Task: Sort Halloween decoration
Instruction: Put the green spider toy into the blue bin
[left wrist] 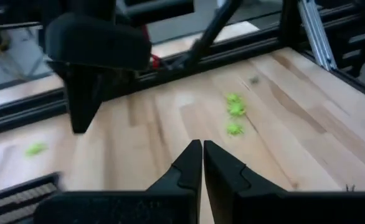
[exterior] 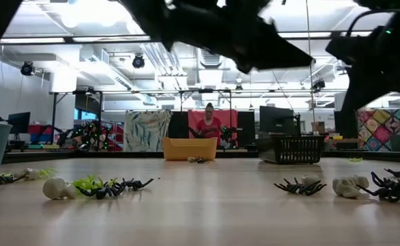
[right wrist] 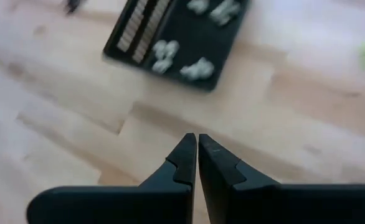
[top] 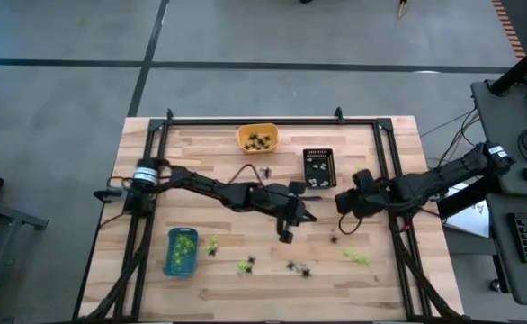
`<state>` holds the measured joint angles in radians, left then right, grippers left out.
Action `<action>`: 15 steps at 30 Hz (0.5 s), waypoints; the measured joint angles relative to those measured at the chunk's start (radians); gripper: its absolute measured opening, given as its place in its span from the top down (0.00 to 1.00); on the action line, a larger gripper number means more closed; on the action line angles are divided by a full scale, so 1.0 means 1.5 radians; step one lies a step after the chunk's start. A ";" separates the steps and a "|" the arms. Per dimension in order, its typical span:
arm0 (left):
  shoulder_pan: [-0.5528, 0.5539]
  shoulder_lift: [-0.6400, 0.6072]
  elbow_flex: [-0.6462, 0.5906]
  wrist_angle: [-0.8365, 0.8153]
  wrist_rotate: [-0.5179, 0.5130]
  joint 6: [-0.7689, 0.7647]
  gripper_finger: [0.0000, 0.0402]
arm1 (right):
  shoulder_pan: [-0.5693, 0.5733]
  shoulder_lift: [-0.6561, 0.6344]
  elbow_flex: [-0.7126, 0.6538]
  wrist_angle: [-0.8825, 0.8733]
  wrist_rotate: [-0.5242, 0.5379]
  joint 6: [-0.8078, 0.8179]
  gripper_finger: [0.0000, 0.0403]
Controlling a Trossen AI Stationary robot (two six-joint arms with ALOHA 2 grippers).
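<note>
The Halloween decoration lies scattered on the wooden table: green trinkets [top: 212,243] [top: 356,257] and black spiders [top: 295,266] near the front, and whitish pieces [exterior: 350,186] in the low view. More sit in the blue tray [top: 181,250], the orange tray [top: 257,138] and the black tray [top: 318,166]. My left gripper [left wrist: 202,146] hovers shut over the table's middle [top: 307,216], nothing between its fingers. My right gripper [right wrist: 197,140] is shut and empty, raised just right of it [top: 343,222], near the black tray [right wrist: 170,43].
A dark metal frame [top: 272,120] runs round the table's back and sides. The two grippers stand close together at mid-table; my right arm [left wrist: 89,62] shows large in the left wrist view. Bare wood lies between the trays and the loose pieces.
</note>
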<state>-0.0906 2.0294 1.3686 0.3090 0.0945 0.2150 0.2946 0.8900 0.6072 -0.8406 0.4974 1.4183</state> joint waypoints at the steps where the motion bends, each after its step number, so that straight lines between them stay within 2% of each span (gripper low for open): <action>1: 0.000 -0.021 -0.017 0.005 -0.007 -0.004 1.00 | -0.015 0.002 0.014 -0.027 0.000 -0.003 0.98; 7: -0.001 -0.146 -0.161 0.114 -0.034 -0.047 1.00 | -0.129 0.023 0.084 -0.181 -0.003 -0.040 0.98; 11: -0.002 -0.224 -0.254 0.217 -0.059 -0.089 1.00 | -0.216 0.049 0.102 -0.213 -0.014 -0.106 0.98; 15: -0.002 -0.288 -0.332 0.251 -0.115 -0.110 1.00 | -0.313 0.073 0.104 -0.205 -0.046 -0.180 0.98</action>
<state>-0.0929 1.5972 0.8709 0.6851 -0.0778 0.0499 -0.1751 1.0001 0.7635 -1.1488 0.4277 1.1477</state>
